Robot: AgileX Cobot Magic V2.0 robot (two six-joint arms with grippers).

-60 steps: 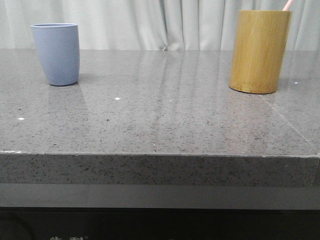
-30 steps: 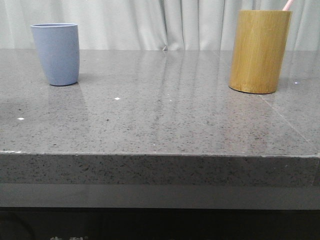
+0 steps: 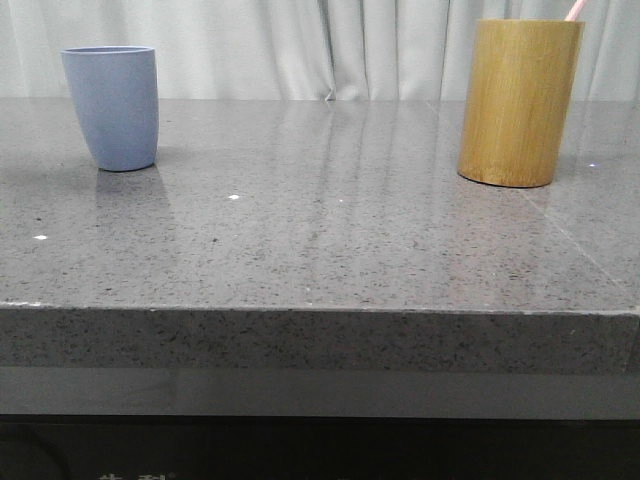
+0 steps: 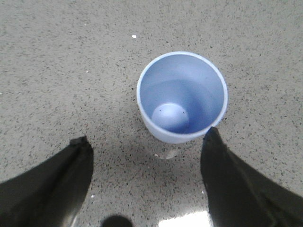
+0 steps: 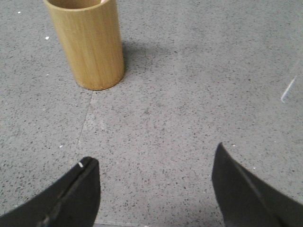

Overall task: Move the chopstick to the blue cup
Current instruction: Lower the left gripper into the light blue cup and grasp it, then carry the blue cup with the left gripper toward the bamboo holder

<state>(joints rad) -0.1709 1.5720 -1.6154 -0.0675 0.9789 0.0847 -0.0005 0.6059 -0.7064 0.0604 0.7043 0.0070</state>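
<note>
Both tools stand wide open and hold nothing: the left tool (image 4: pixel 147 142) hangs above the matte light-blue tapered cup (image 3: pixel 111 107), the right tool (image 5: pixel 154 163) over bare speckled grey stone worktop (image 3: pixel 320 250). Farther back on the right, the thin pale pink chopstick (image 3: pixel 574 9) pokes from the tall yellow-brown bamboo cylinder (image 3: pixel 519 102).

Even, soft light; glossy table (image 3: pixel 330 230) sheen; frames sharp.

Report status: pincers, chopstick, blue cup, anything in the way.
Both pincers open and empty: left pincer above blue cup, right pincer short of bamboo holder. Chopstick tip poking from holder. Cup empty. Nothing blocking on the table.
</note>
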